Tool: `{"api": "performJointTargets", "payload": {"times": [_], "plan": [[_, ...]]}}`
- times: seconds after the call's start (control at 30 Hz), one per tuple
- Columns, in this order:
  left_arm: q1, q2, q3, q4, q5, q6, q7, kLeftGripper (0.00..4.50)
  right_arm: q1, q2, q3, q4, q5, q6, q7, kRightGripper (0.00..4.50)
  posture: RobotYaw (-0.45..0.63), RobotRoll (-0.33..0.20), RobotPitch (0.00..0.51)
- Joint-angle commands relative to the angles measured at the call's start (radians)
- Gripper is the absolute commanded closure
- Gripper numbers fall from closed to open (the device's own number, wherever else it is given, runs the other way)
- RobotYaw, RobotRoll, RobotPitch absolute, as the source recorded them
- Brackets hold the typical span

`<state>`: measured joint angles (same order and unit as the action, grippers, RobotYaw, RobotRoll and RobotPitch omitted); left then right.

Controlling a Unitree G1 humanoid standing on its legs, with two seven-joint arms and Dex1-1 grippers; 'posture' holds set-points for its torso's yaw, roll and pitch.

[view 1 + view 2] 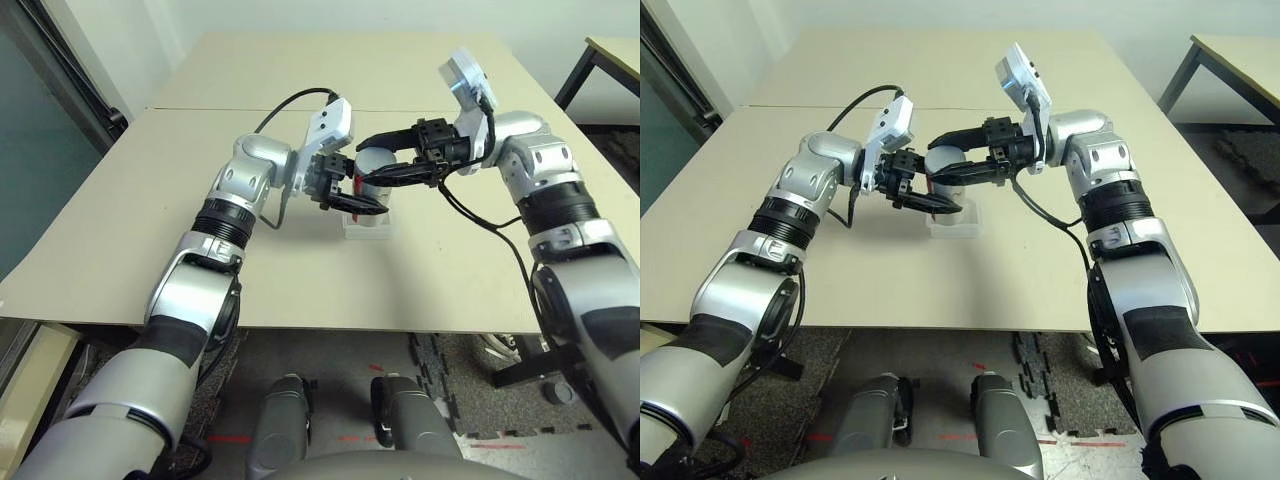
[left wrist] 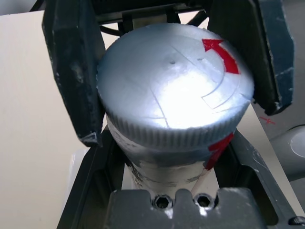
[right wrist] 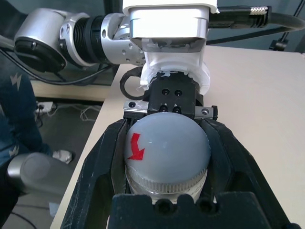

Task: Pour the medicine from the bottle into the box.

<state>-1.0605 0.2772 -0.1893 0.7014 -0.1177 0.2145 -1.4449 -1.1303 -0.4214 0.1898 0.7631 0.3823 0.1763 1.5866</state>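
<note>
At centre frame we have both arms meeting over the pale, matte bench (image 1: 200,260). Our left hand (image 1: 352,196) is clamped on the body of the bottle (image 1: 372,185), a silvery-white cylinder with a red stripe, held just above the box (image 1: 366,226), a shallow clear plastic tray resting on the bench. Our right hand (image 1: 392,160) has its black fingers pinched around the cap (image 3: 164,152), a smooth grey dome with a ridged rim and a red arrow printed on top.
</note>
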Motion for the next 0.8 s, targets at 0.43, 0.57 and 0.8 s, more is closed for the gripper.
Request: {"api": "performJointTargets", "payload": {"times": [0.43, 0.57, 0.8], "plan": [[0.008, -0.004, 0.014, -0.053, -0.027, 0.033, 0.049, 1.68, 0.133, -0.061, -0.081, -0.388, 0.022, 0.273, -0.136, 0.00, 0.01, 0.000, 0.070], [0.010, -0.004, 0.014, -0.044, -0.026, 0.028, 0.055, 1.68, 0.194, -0.057, -0.123, -0.499, 0.038, 0.337, -0.260, 0.00, -0.01, 0.000, 0.071], [0.001, -0.007, 0.015, -0.016, -0.024, 0.018, 0.067, 1.68, 0.247, -0.009, -0.151, -0.597, 0.043, 0.379, -0.443, 0.00, -0.02, 0.000, 0.071]]}}
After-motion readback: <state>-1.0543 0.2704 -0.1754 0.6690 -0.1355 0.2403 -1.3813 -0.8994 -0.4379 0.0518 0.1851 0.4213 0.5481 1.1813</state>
